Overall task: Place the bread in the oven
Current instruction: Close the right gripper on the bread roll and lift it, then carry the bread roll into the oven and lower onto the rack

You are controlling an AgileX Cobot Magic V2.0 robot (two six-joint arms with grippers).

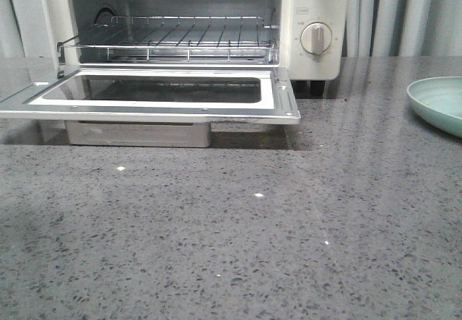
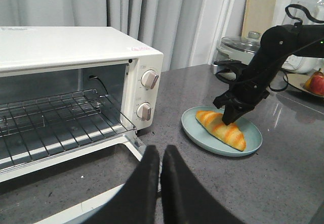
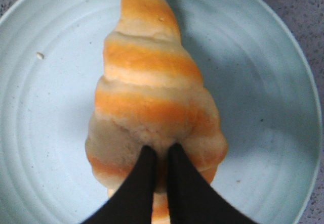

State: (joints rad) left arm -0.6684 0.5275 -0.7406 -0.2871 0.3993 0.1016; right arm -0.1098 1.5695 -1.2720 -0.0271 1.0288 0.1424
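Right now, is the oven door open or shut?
Open. The door lies flat in front of the oven, and the wire rack shows bare. The bread is on the plate.

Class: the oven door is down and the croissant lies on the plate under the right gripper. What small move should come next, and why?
Probably open the right gripper before lowering it. Its fingers look nearly together over the croissant, which lies ungripped on the plate, while the oven is open and its rack is bare.

Bread (image 3: 152, 102) on a plate (image 3: 45, 133), right gripper (image 3: 161, 155) above it.
The striped bread lies along the pale blue plate's middle; the black jaws sit nearly closed, tips over its wide end. Speckled grey desk (image 3: 309, 6) shows at the corners.
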